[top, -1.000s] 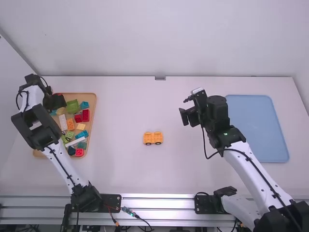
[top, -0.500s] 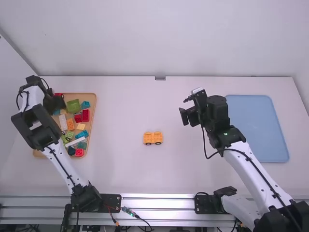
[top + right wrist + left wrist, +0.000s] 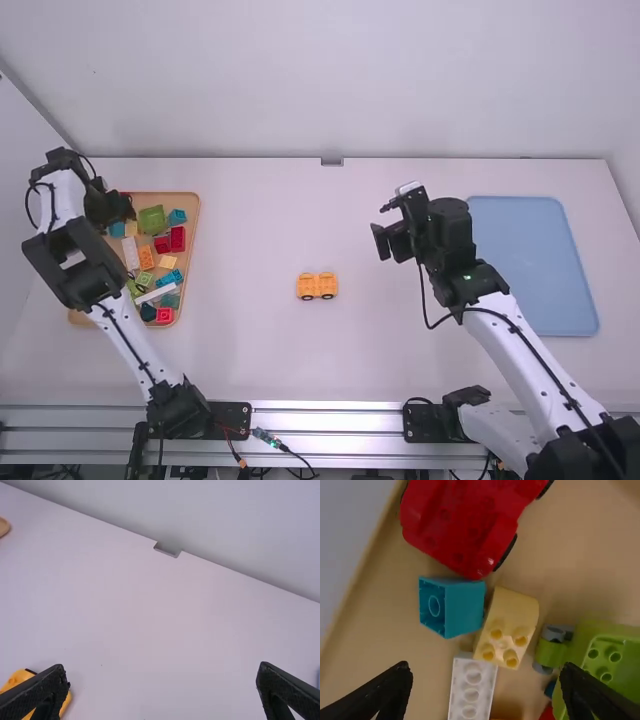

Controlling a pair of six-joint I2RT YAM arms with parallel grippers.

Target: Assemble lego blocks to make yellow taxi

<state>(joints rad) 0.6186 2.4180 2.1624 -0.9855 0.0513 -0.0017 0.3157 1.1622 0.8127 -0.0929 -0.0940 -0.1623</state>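
My left gripper (image 3: 122, 212) is over the far part of the wooden tray. In the left wrist view its fingers stand wide apart, so the left gripper (image 3: 482, 692) is open above a pale yellow block (image 3: 506, 627), a teal block (image 3: 452, 606) and a white block (image 3: 472, 687). An orange-yellow wheeled base (image 3: 317, 286) stands alone mid-table; part of this wheeled base (image 3: 64, 705) shows beyond a finger in the right wrist view. My right gripper (image 3: 388, 242) hangs right of and beyond the base. Seen from its wrist, the right gripper (image 3: 162, 692) is open and holds nothing.
The wooden tray (image 3: 194, 205) at the left holds several loose blocks, among them a green block (image 3: 151, 220), a red block (image 3: 178, 238) and an orange block (image 3: 146, 257). A blue tray (image 3: 530, 265) lies at the right, beside the right arm.
The left gripper has shifted slightly over the tray, and more of the pale yellow block shows beside it in the high view. The right arm and the wheeled base have stayed still.
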